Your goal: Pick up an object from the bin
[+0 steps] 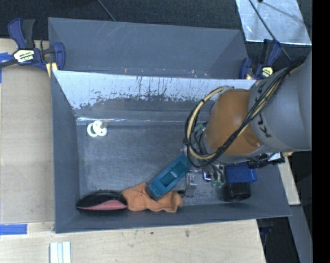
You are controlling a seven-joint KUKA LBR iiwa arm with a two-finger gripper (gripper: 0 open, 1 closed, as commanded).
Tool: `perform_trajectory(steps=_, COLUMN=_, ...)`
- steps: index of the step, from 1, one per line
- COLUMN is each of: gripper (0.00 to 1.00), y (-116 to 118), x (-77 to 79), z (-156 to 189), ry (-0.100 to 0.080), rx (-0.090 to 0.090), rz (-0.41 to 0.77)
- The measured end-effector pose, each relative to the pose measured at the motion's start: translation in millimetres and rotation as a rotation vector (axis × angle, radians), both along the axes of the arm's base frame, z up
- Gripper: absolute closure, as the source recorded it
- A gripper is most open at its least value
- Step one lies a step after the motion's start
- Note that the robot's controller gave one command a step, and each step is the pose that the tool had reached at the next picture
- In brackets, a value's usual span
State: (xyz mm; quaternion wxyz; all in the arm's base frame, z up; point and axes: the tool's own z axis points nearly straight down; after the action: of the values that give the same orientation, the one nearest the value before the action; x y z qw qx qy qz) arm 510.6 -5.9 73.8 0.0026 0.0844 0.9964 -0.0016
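gripper (191,184) lower right of frame, just beside teal rectangular block (168,177), tilted, touching orange cloth (152,199) | claw state: cannot tell, tip crowded by cables (200,119)

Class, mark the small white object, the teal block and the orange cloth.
small white object (96,129), camera view, its middle.
teal block (168,178), camera view, its top face.
orange cloth (148,200), camera view, its middle.

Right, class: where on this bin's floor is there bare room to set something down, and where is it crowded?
Bare floor spans the middle, between the small white thing at upper left and the bottom row. Crowded along the lower wall: black-and-pink thing, orange cloth, blue block, with the gripper beside the block.
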Motion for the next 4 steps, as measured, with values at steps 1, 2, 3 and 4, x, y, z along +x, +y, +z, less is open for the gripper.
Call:
perform_trajectory(steps=1, gripper=1.0, y=22.8, x=-3.7, z=-1.5, ry=-0.011, rx=-0.003, rz=0.189)
perform_trajectory(steps=2, gripper=1.0, y=22.7, x=-3.9, z=-1.6, ry=-0.011, rx=-0.003, rz=0.188)
perform_trajectory(steps=3, gripper=1.0, y=18.4, x=10.2, z=-1.2, ry=0.002, rx=0.001, rz=0.188)
perform_trajectory(steps=4, gripper=0.0, y=64.5, x=-22.0, z=11.1, ry=0.003, rx=0.003, rz=0.179)
